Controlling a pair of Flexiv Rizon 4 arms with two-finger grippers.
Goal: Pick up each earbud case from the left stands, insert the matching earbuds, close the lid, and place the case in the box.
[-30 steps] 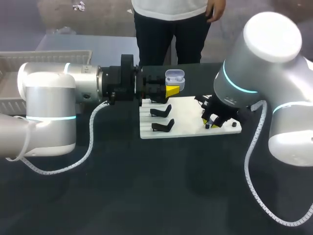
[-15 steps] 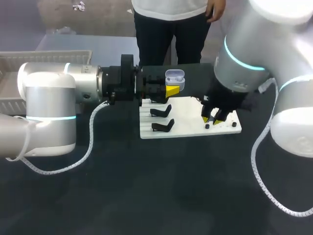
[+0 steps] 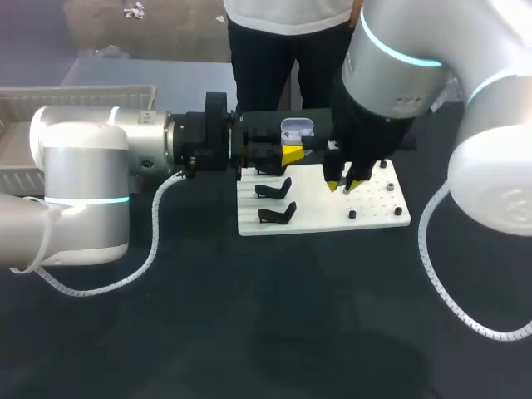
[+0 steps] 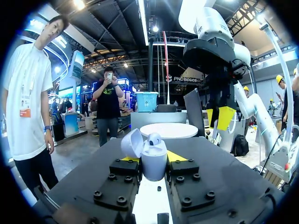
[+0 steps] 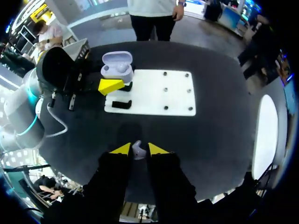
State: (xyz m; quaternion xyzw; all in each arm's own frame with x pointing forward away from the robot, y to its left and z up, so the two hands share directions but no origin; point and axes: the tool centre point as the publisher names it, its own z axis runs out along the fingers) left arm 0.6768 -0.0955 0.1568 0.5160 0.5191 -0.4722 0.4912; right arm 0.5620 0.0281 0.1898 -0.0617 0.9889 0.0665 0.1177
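My right claw (image 5: pixel 138 149) pinches one small white earbud (image 5: pixel 138 150) between its yellow tips, hanging above the right half of the white board (image 3: pixel 316 218) on the dark desk (image 3: pixel 249 324). My left claw (image 4: pixel 154 157) grips the one earbud case (image 4: pixel 154 167) from both sides. The case stands upright with its lid swung open and what looks like one earbud seated inside. In the head view the case sits over the board's far left edge, near my right claw and apart from it. The board carries three black stands (image 3: pixel 275 189) on its left half and six dark pegs (image 5: pixel 164 90) on its right. Farthest off, at the left, lies the one white box (image 3: pixel 83 96).
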